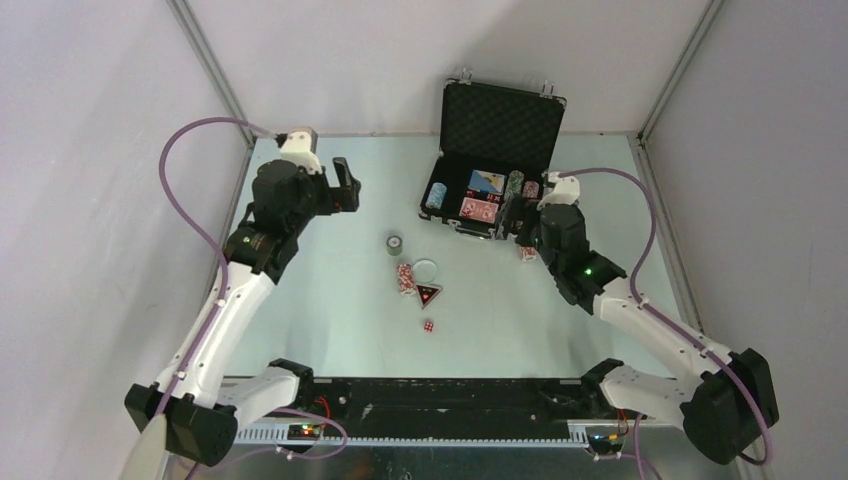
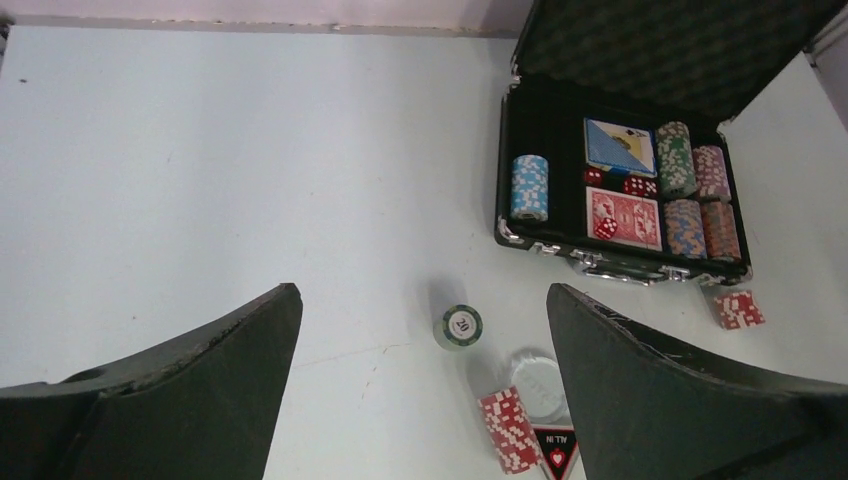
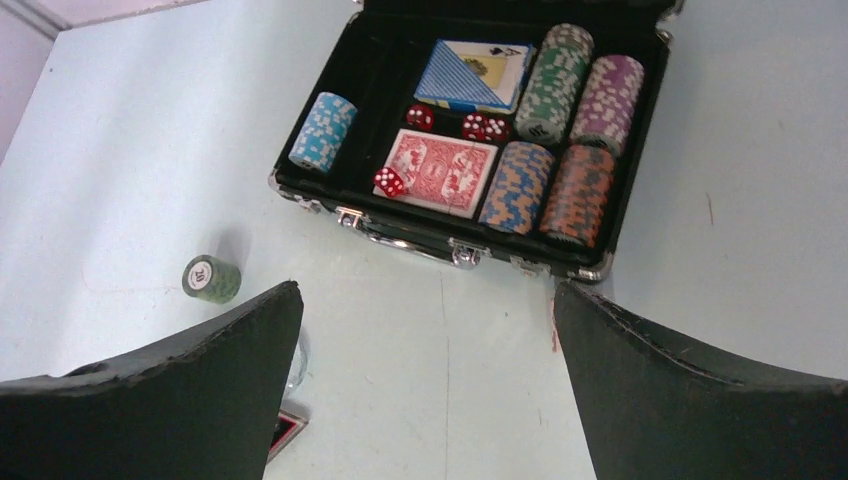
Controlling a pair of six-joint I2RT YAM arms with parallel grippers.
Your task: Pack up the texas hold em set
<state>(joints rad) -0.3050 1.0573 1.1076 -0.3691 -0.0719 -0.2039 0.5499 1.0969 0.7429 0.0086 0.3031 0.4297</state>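
Left gripper [image 2: 422,290] and right gripper [image 3: 425,285] both hang released, empty; you look mid-pack, so next pinch the green chip stack [image 2: 458,326] at eight o'clock from the briefcase [image 2: 560,247].

You've got the briefcase [image 1: 500,125] open, lid up. Loose on the table [image 1: 330,300]: green chip stack [image 1: 396,243], red chip stack [image 1: 405,279], triangle token [image 1: 430,294], red die [image 1: 427,326].

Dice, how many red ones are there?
5. In the case: three dice between the decks, one die at the red deck's edge. One die on the table. Others may be hidden.
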